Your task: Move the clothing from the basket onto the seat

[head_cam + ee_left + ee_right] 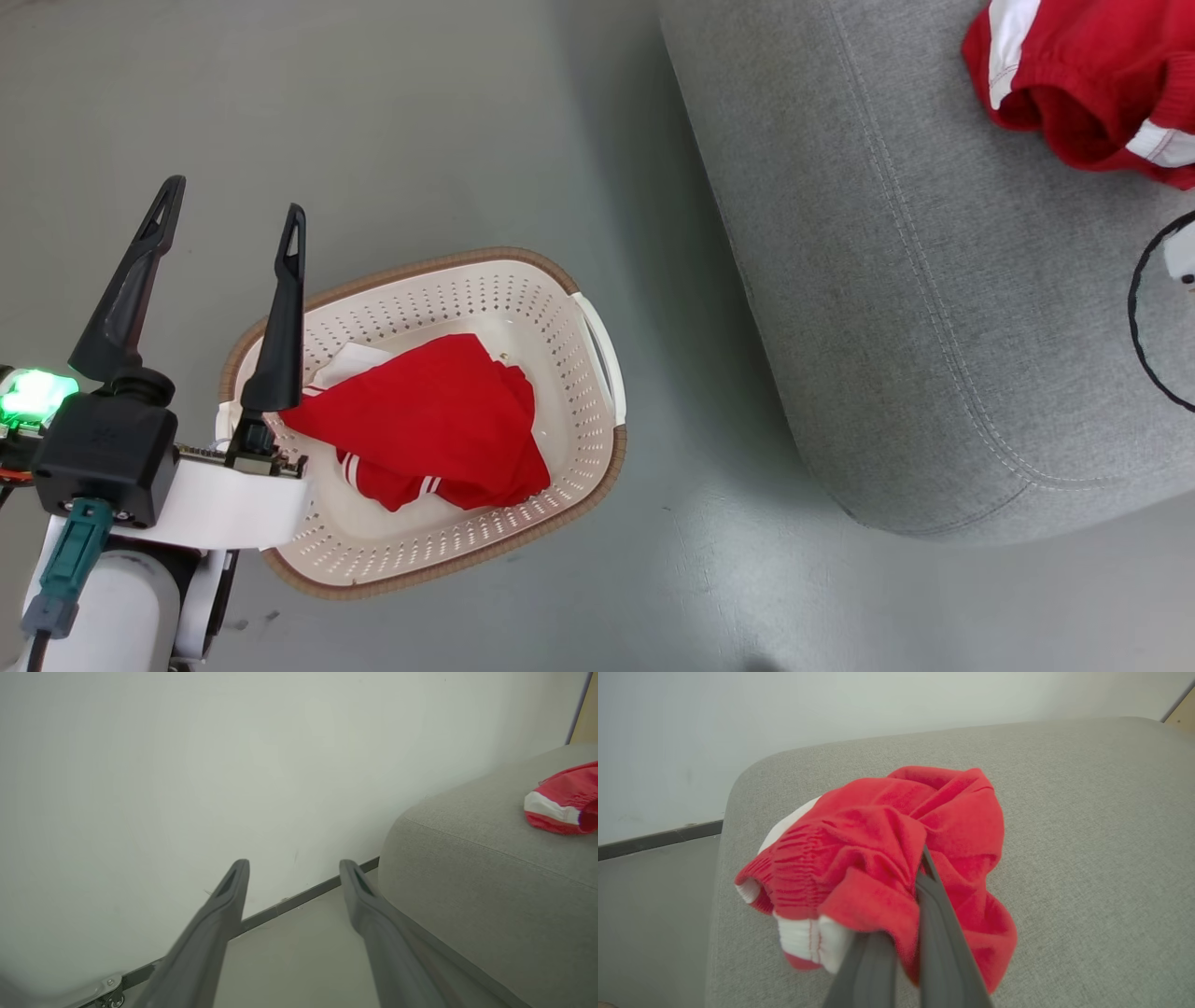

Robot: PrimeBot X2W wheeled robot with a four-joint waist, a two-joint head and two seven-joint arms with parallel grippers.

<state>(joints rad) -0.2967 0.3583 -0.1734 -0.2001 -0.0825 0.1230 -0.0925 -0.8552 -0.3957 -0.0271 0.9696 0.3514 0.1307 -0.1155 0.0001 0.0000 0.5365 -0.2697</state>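
The clothing (439, 401) is in two places. A red shirt (425, 425) with white stripes lies crumpled in the basket (571, 401), which stands on the grey floor (420, 121) just beside the seat (887, 280), apart from it. Red shorts (1092, 84) with white trim sit bunched on the seat, near its far edge in the head view.

The right gripper (911, 877) has its two fingers drawn close together with a fold of the shorts (878, 826) pinched between them. One finger is buried under the red cloth. The elastic waistband faces the camera, and the lower folds rest on the seat (1064, 812).

The left gripper (233, 198) is spread wide and has hold of nothing. In the head view one finger crosses the basket's near rim and the other lies over bare floor. I cannot tell its height above the basket. In its own wrist view the left gripper (294, 864) points at the pale wall (187, 765), with the seat (467, 868) and the shorts (560, 800) off to the right.

A thin black cable of the right arm loops above the seat at the right edge of the head view.
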